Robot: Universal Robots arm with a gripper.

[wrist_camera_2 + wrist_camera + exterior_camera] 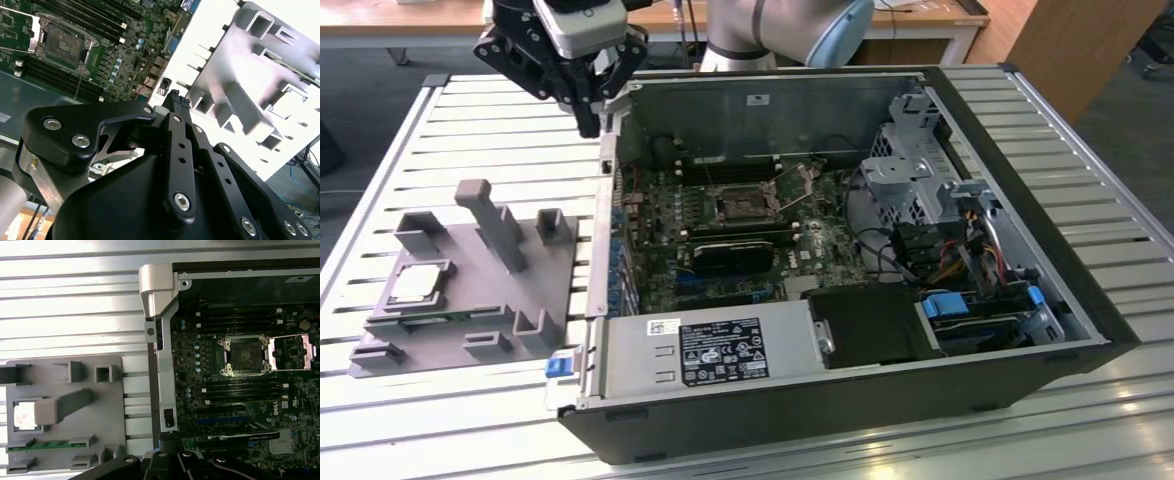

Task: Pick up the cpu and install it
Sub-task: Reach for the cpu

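The cpu (419,283) is a silvery square chip lying flat in a recess of the grey fixture (467,300) at the exterior view's left. In the first wrist view the cpu (23,416) sits partly behind a grey post. The open black socket (740,204) is on the motherboard inside the computer case, and it shows in both wrist views (244,356) (62,43). My gripper (591,122) hangs high over the case's far left corner, well apart from the cpu. Its black fingertips (176,98) (170,437) are together, shut on nothing.
The open computer case (1014,180) takes up the middle and the exterior view's right of the slatted metal table (480,150). Drive cages and cables (947,240) fill its right side. The power supply (707,350) sits at the front. Grey posts (491,225) rise from the fixture.
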